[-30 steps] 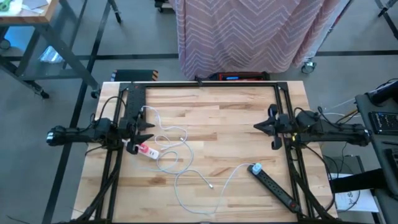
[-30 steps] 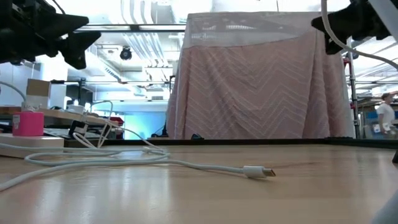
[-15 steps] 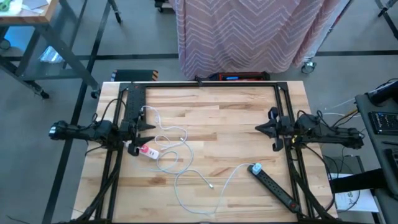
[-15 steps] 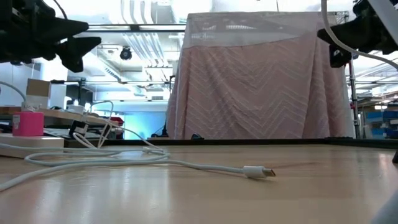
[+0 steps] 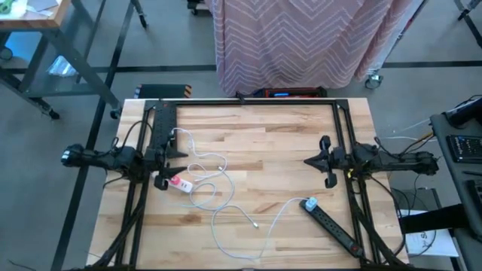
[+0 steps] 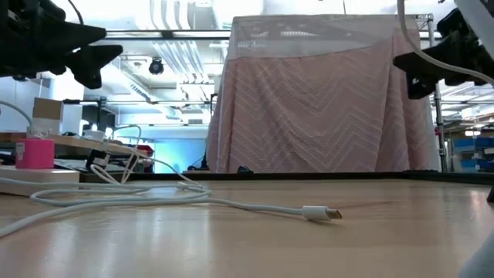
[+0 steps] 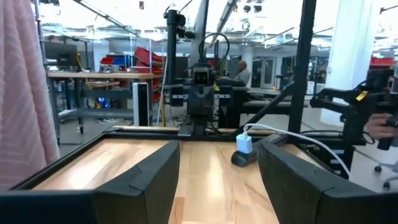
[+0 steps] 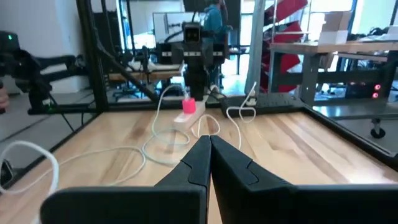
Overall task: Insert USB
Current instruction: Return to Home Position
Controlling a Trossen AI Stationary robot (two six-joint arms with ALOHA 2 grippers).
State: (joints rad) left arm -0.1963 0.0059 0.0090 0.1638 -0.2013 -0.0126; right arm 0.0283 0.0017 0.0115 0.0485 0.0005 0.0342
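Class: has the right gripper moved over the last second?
Yes. In the low view the right gripper has dropped lower, measured against the top edge of the pink cloth.

no readable text, brand or number anywhere tbh. nothing legible on the long black power strip (image 5: 336,229) or the small pink plug-in block (image 5: 173,181).

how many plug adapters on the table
2: pink adapter on the white strip near the left hand; white adapter on the black strip. A dark one may be hidden.
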